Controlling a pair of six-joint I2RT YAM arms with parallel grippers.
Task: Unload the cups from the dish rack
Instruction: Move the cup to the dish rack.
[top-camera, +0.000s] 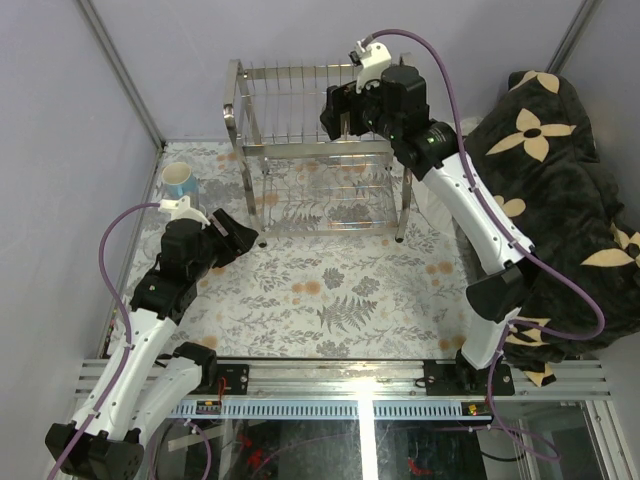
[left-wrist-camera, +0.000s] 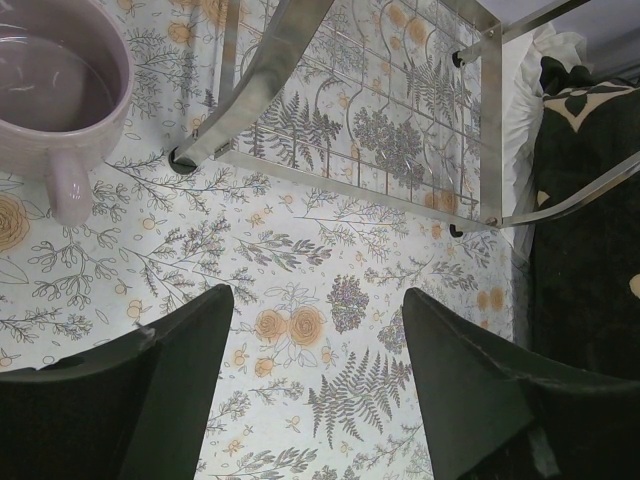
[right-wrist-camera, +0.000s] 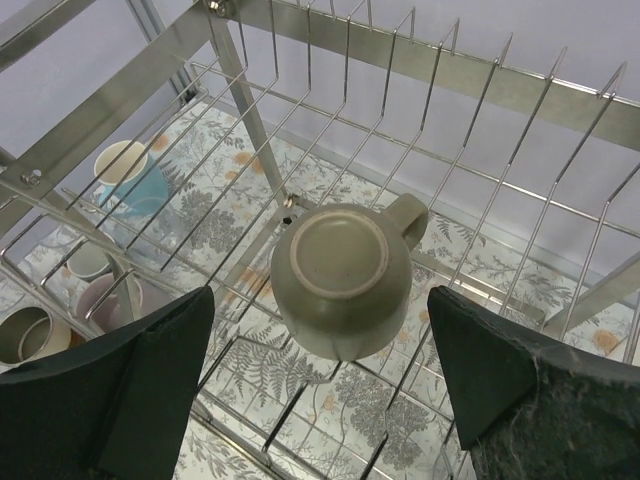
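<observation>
Right end effector (right-wrist-camera: 320, 300) jaws wide apart over inverted olive-grey ceramic mug (right-wrist-camera: 345, 275); likely rigid, slick, breakable, so pinch across body.

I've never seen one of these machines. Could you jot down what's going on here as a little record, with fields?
Job: taking cups out of the dish rack
Seen in rack: one olive-grey mug, upside down on the upper tier
Right claw: open, a finger on either side of that mug, not touching it
Left claw: open, empty, over the tablecloth
Outside the rack: light blue mug and pale lilac mug, upright on the cloth beside the rack
</observation>
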